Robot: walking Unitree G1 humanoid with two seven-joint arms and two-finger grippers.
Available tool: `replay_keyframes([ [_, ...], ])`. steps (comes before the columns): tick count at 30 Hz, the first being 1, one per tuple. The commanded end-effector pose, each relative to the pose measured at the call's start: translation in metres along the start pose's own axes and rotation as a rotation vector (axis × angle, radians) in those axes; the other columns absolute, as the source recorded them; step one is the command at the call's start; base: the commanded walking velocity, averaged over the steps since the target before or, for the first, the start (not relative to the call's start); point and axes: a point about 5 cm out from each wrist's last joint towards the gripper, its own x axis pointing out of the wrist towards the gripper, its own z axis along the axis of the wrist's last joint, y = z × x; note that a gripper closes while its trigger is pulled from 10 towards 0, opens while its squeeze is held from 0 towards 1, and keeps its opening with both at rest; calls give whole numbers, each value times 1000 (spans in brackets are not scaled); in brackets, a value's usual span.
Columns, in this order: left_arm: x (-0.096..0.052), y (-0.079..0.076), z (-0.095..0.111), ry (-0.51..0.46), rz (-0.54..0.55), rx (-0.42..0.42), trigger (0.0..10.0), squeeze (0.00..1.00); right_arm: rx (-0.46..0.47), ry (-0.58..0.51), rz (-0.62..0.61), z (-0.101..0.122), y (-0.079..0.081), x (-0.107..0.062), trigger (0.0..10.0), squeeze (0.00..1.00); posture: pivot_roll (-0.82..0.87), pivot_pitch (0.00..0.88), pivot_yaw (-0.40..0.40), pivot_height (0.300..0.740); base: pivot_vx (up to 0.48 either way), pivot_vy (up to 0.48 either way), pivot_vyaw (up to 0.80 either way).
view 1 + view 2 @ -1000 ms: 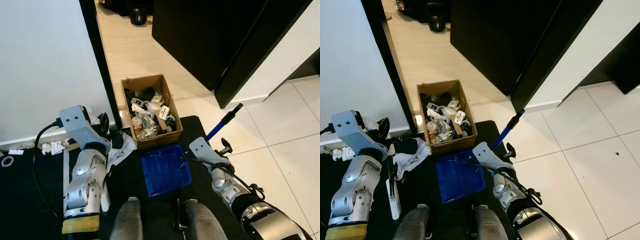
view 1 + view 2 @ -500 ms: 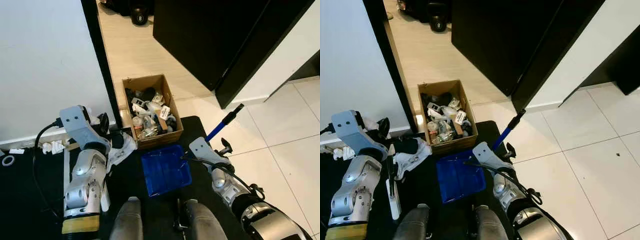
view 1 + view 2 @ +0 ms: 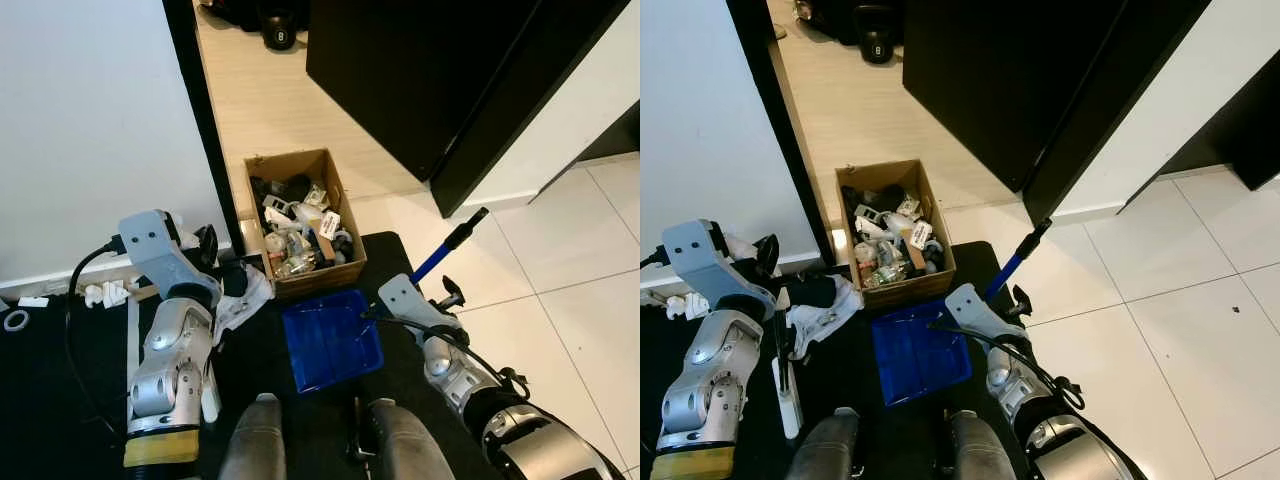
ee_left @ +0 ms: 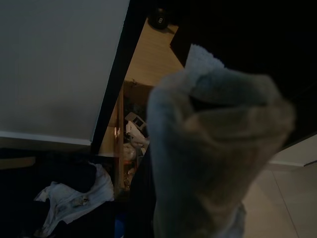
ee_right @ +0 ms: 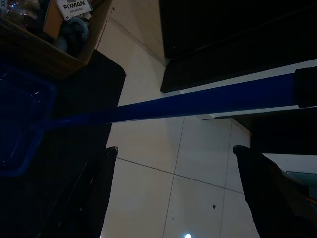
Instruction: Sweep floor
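Blue dustpan [image 3: 332, 340] lies flat on the black mat [image 3: 60, 380] before my feet, its long blue handle [image 3: 447, 247] rising up and away over the white tiles [image 3: 560, 260]. My right hand [image 3: 448, 296] is beside that handle; from the wrist the handle [image 5: 198, 101] crosses beyond the tips of my two black fingers [image 5: 101, 191], which stand wide apart and off it. Cardboard box [image 3: 300, 220] full of clutter sits just beyond the dustpan, touching its far edge. My left hand [image 3: 207, 248] is near the dark door frame [image 3: 195, 110], above a crumpled white cloth [image 3: 240, 300]; a grey cloth [image 4: 218, 148] covers its wrist view, so I cannot tell how its fingers stand.
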Motion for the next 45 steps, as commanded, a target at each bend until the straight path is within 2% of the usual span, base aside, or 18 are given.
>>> replay_keyframes([
  [1, 0, -5, -3, 5, -4, -7, 10000, 0, -7, 35, 14, -11, 1, -3, 10000, 0, 126, 211, -104, 740, 0, 0, 0],
  [8, 3, -4, 0, -5, -4, -2, 10000, 0, -7, 34, 13, -10, 0, -2, 10000, 0, 134, 201, -105, 740, 0, 0, 0],
  [16, -7, 9, 1, -11, 39, 3, 10000, 0, -6, 33, 10, -12, 0, -3, 10000, 0, 125, 214, -100, 740, 0, 0, 0],
  [20, -1, 2, -3, 17, -6, 11, 10000, 0, -6, 30, 10, -10, 3, -4, 10000, 0, 101, 210, -74, 740, 0, 0, 0],
  [21, 5, -1, -1, 21, -26, 21, 10000, 0, -5, 29, 12, -8, 5, -4, 10000, 0, 105, 200, -49, 740, 0, 0, 0],
  [25, 10, -1, 3, 30, -31, 55, 10000, 0, -5, 27, 15, -5, 8, -5, 10000, 0, 110, 189, -30, 740, 0, 0, 0],
  [26, 10, 4, 2, 63, 6, 108, 10000, 0, -5, 27, 16, -4, 8, -5, 10000, 0, 111, 183, -25, 740, 0, 0, 0],
  [30, 10, 6, 1, 75, 23, 127, 10000, 0, -5, 27, 16, -3, 9, -5, 10000, 0, 111, 182, -24, 740, 0, 0, 0],
  [32, 8, 17, -12, 234, 205, 123, 10000, 0, -6, 32, 10, -3, 9, -5, 10000, 0, 122, 163, -20, 740, 0, 0, 0],
  [33, 8, 17, -12, 234, 205, 123, 10000, 0, -6, 32, 10, -3, 9, -5, 10000, 0, 122, 163, -20, 740, 0, 0, 0],
  [34, 7, 22, -16, 303, 280, 110, 10000, 0, -4, 34, 11, -3, 9, -4, 10000, 0, 117, 159, -19, 740, 0, 0, 0],
  [35, 7, 22, -16, 303, 280, 110, 10000, 0, -4, 34, 11, -3, 9, -4, 10000, 0, 117, 159, -19, 740, 0, 0, 0],
  [36, 6, 25, -19, 346, 323, 101, 10000, 0, -3, 35, 12, -3, 9, -4, 10000, 0, 116, 158, -19, 740, 0, 0, 0],
  [37, 7, 27, -19, 342, 332, 47, 10000, 0, -2, 36, 13, -3, 8, -4, 10000, 0, 112, 153, -19, 740, 0, 0, 0],
  [38, 7, 27, -19, 342, 332, 47, 10000, 0, -2, 36, 13, -3, 8, -4, 10000, 0, 112, 153, -19, 740, 0, 0, 0],
  [40, 10, 29, -19, 315, 336, -31, 10000, 0, -4, 36, 15, -3, 7, -3, 10000, 0, 109, 149, -16, 740, 0, 0, 0],
  [42, 10, 27, -14, 247, 254, -146, 10000, 0, -12, 27, 26, -2, 6, -2, 10000, 0, 99, 136, -14, 740, 0, 0, 0],
  [45, 10, 24, -11, 211, 209, -212, 10000, 0, -14, 27, 31, -3, 4, -1, 10000, 0, 91, 128, -10, 740, 0, 0, 0],
])
